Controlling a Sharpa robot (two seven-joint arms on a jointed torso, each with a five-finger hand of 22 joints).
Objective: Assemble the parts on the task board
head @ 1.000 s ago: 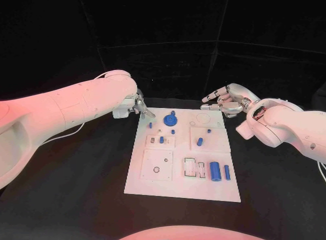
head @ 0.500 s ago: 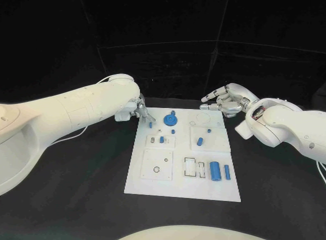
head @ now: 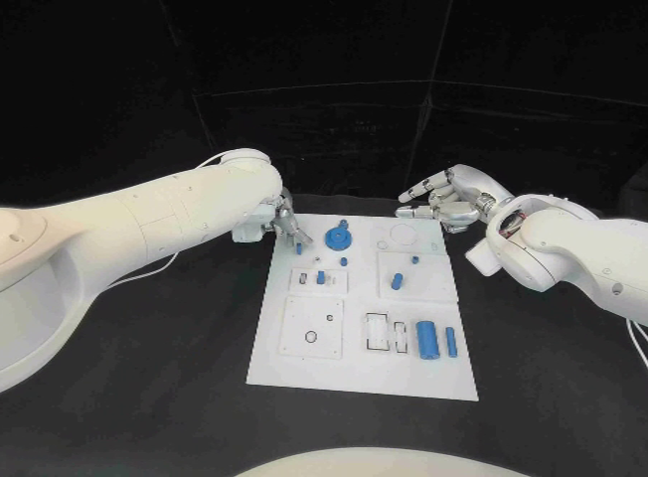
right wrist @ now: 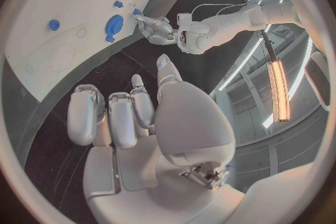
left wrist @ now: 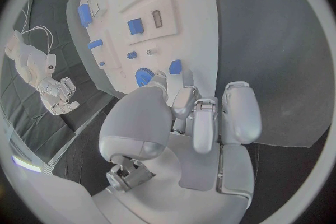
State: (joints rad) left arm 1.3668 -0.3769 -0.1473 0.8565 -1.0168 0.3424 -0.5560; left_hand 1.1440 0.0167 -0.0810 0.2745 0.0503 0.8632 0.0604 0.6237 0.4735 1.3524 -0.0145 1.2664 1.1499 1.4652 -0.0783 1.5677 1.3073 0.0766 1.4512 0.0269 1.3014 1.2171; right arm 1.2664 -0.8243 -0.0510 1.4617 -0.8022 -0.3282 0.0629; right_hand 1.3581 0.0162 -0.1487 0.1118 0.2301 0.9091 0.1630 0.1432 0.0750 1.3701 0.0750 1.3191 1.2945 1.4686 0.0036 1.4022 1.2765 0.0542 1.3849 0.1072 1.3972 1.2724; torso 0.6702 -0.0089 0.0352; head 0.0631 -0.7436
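Fingers of the left hand [head: 277, 221] lie curled in at the far left corner of the task board [head: 308, 366]; from the head camera we see them only partly, since the arm covers the rest. From that wrist's camera they sit close together, and we cannot tell whether they hold anything. The right hand [head: 446, 201] hovers just beyond the board's far right corner, fingers loosely bent and apart, palm bare. Parts lie on the white board: a blue gear [head: 339, 238] near the far edge, a small peg [head: 398, 281] at mid-board, and a blue cylinder [head: 427, 342] with a thin bar [head: 450, 343] beside it at the near right. We can read no writing or labels on the board.
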